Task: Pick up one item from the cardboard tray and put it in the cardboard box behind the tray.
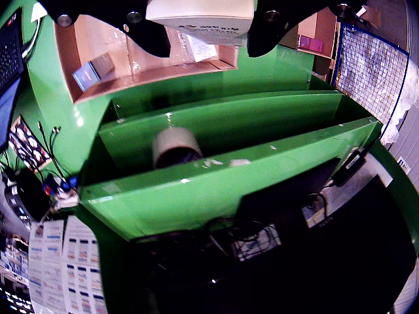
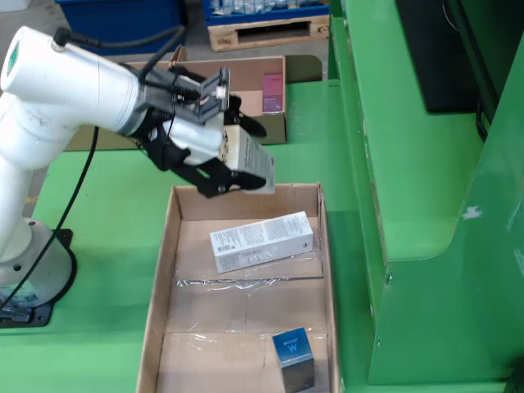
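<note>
The white carton [image 2: 250, 160] I have picked is clamped between the black fingers of my tool [image 2: 223, 168], held up in the air above the far end of the cardboard tray [image 2: 155, 303]. In the view that rides on the tool, the same carton [image 1: 200, 16] fills the top edge between my two dark fingers, with printing on its face that I cannot read.

By my judgement the lift is done and the carry is in hand. The cardboard box [image 2: 278, 123] sits beyond the tray in the still view, open at the top, with a small pink packet [image 2: 273, 92] already lying inside. In the riding view the box [image 1: 69, 59] shows at the top, and something small and pink lies in it. The next move calls for swinging the carton over the box's near wall, clear of its rim, and only then parting my fingers.

Left in the tray are a long white box [image 2: 262, 240] lying flat near the middle and a small blue box [image 2: 293, 354] standing at the near end.

Everything rests on a green counter [image 2: 106, 221]. A tall green frame [image 2: 426, 205] rises to the right in the still view, and a wooden pallet [image 2: 266, 33] lies on the floor beyond.
</note>
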Controlling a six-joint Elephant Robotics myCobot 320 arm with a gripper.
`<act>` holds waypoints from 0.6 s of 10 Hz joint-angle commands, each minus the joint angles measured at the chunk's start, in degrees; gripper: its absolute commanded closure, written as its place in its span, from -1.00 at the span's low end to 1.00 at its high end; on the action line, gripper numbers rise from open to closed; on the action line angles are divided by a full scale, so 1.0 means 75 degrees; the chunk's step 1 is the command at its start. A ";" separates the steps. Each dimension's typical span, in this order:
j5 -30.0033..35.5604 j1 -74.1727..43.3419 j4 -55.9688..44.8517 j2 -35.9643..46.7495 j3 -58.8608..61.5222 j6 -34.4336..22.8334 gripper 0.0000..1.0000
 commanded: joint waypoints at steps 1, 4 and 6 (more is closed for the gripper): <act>-0.0055 0.0582 0.0028 0.0436 0.0199 -0.0064 1.00; -0.0086 0.0982 0.0012 0.0547 0.0199 -0.0197 1.00; 0.0095 0.1170 -0.0239 0.0688 0.0199 -0.0273 1.00</act>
